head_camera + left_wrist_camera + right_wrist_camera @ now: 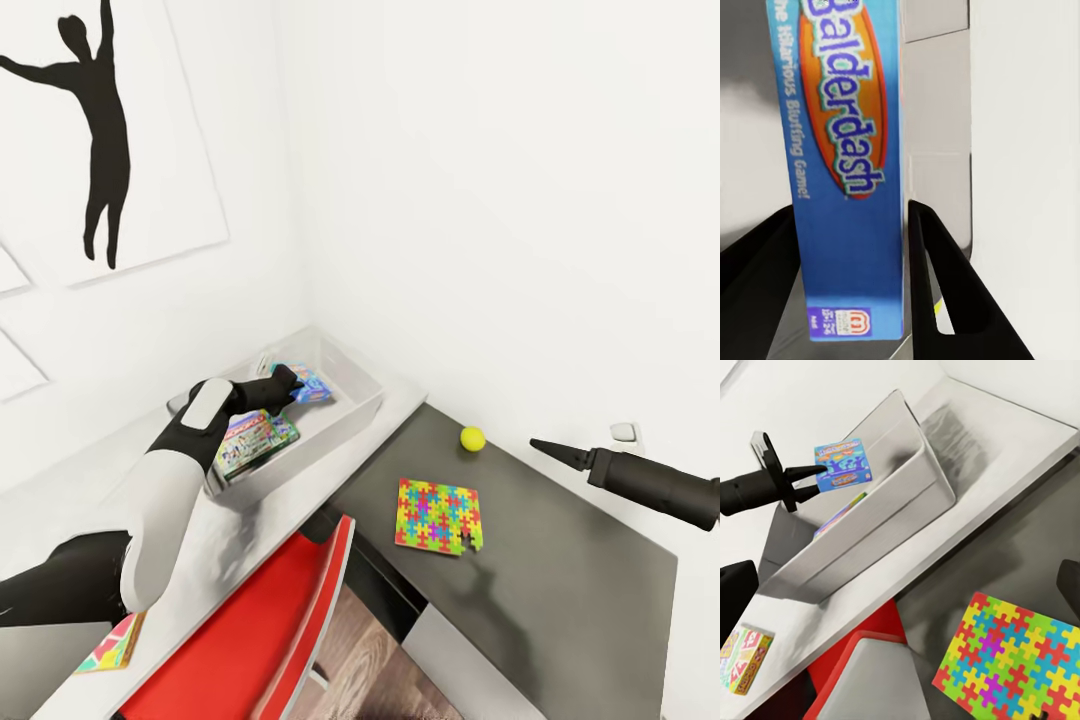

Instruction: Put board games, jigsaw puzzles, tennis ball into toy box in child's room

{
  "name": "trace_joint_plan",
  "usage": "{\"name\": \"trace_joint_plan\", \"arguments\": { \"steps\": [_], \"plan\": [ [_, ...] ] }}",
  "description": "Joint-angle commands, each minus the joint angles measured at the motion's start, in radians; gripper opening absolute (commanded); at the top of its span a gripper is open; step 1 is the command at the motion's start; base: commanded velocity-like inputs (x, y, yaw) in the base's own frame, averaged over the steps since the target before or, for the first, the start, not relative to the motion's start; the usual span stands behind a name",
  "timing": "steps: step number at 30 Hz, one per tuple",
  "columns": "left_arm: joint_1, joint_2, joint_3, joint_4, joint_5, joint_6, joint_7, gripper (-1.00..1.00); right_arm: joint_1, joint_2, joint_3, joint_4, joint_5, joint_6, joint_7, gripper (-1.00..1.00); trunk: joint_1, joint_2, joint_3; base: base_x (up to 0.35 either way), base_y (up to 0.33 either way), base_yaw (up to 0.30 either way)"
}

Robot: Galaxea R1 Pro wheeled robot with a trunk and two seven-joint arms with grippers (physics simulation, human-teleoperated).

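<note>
My left gripper is shut on the blue board game, holding it over the far end of the toy box. In the left wrist view the blue "Balderdash" box sits between both black fingers. The right wrist view shows that gripper holding the game above the box wall. A green-edged Monopoly game lies inside the toy box. One jigsaw puzzle and the tennis ball rest on the table's dark wing. My right gripper hovers open to the right of the ball.
A Skip Bo game lies on the light grey tabletop near its front left edge. A red chair stands tucked against the desk corner. White walls close the back and right; a black silhouette picture hangs on the left wall.
</note>
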Motion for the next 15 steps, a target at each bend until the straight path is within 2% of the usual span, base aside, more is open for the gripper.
{"name": "trace_joint_plan", "arguments": {
  "steps": [1, 15],
  "plan": [
    [-0.003, -0.002, 0.006, -0.001, 0.01, 0.007, 0.01, -1.0, -0.001, 0.0, 0.0, 0.0, 0.004, 0.003, 0.006, 1.0, 0.0, -0.001, -0.003, 0.0, 0.0, 0.0],
    [-0.039, -0.006, 0.006, -0.001, 0.012, 0.01, 0.018, -1.0, -0.001, 0.003, 0.005, 0.0, 0.004, 0.003, 0.007, 1.0, 0.0, -0.001, -0.026, 0.0, 0.0, 0.0]
  ]
}}
